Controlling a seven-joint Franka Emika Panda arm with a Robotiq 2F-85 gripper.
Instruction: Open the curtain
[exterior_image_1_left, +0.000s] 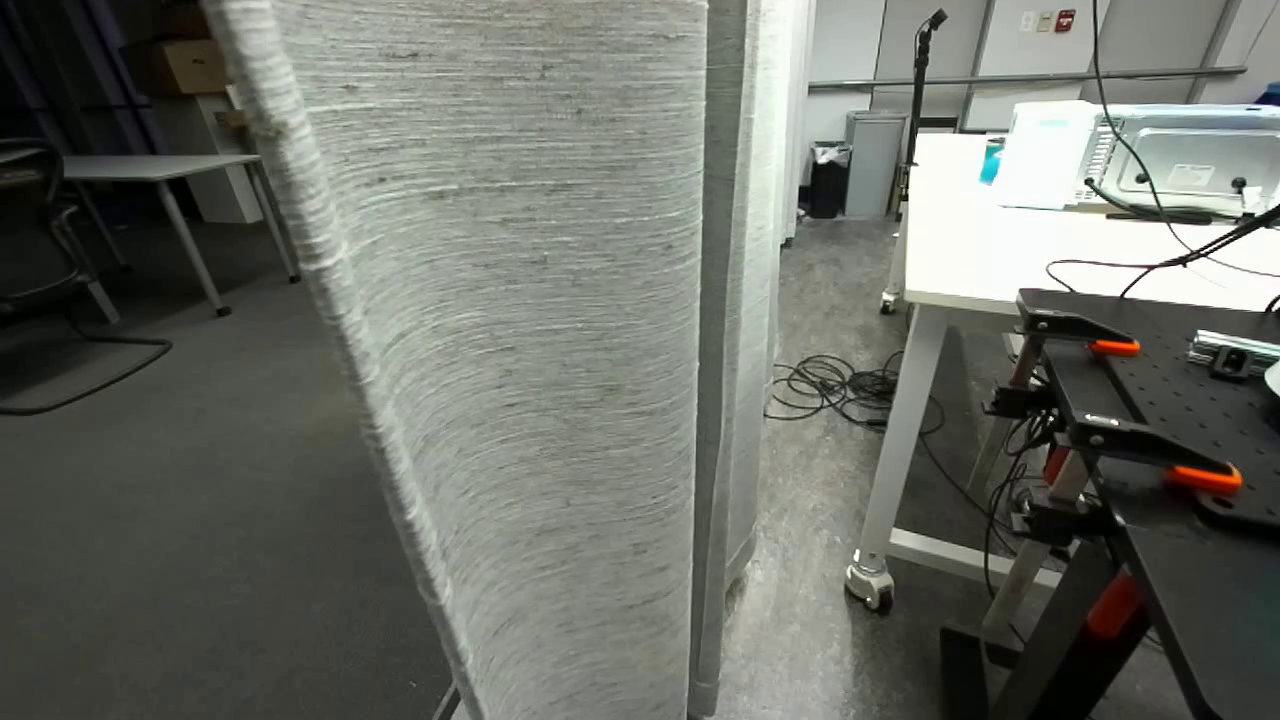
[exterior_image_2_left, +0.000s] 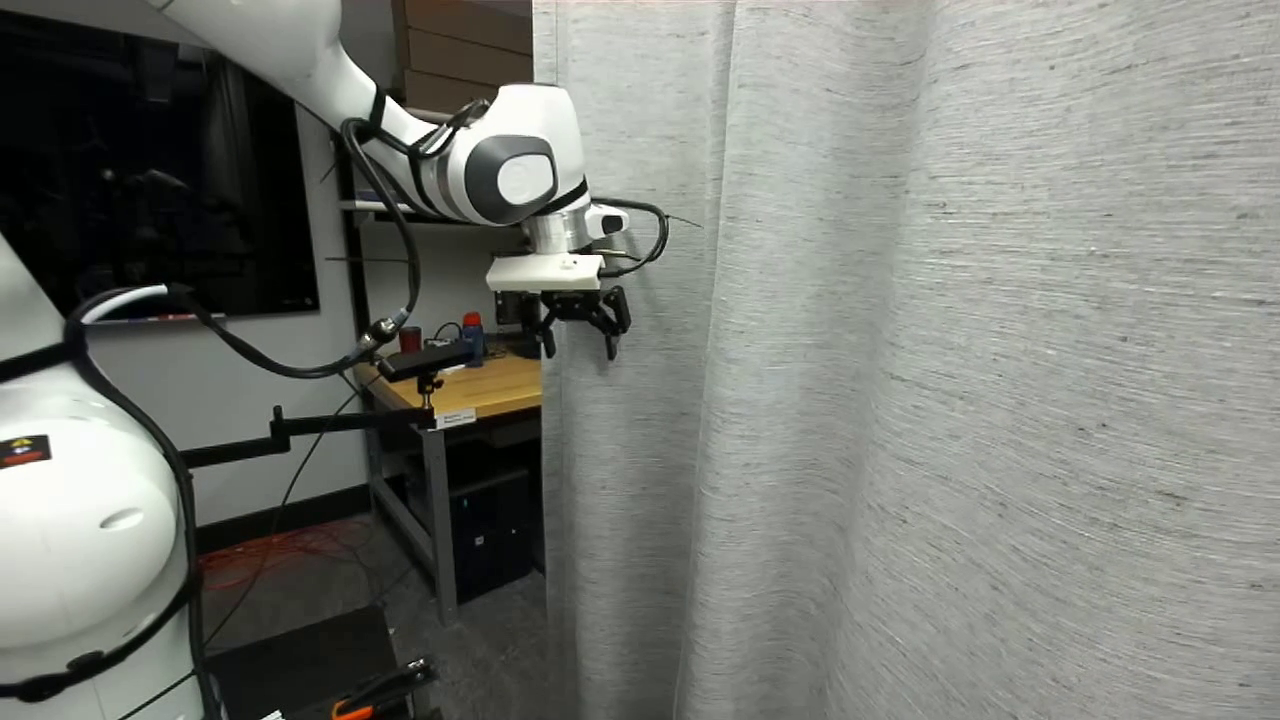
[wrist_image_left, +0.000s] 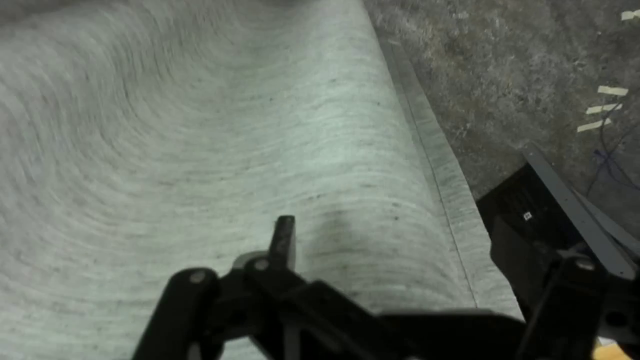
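The curtain is a tall light grey-white fabric with soft vertical folds. It hangs in both exterior views (exterior_image_1_left: 520, 300) (exterior_image_2_left: 800, 350) and fills much of the wrist view (wrist_image_left: 240, 140). My gripper (exterior_image_2_left: 580, 348) points down in front of the curtain, close to its free edge on the robot's side. In the wrist view, the gripper (wrist_image_left: 392, 227) is open, with one finger over the fabric and the other beyond the hemmed edge. No fabric looks pinched. I cannot tell whether the fingers touch the curtain. The gripper is out of view in the exterior view that looks along the curtain.
A wooden-topped workbench (exterior_image_2_left: 500, 388) with a blue bottle (exterior_image_2_left: 473, 340) stands behind the gripper. A black mounting arm (exterior_image_2_left: 340, 422) reaches across between the robot base and the bench. A white table (exterior_image_1_left: 965, 250) on wheels and a black clamped plate (exterior_image_1_left: 1200, 400) stand beside the curtain.
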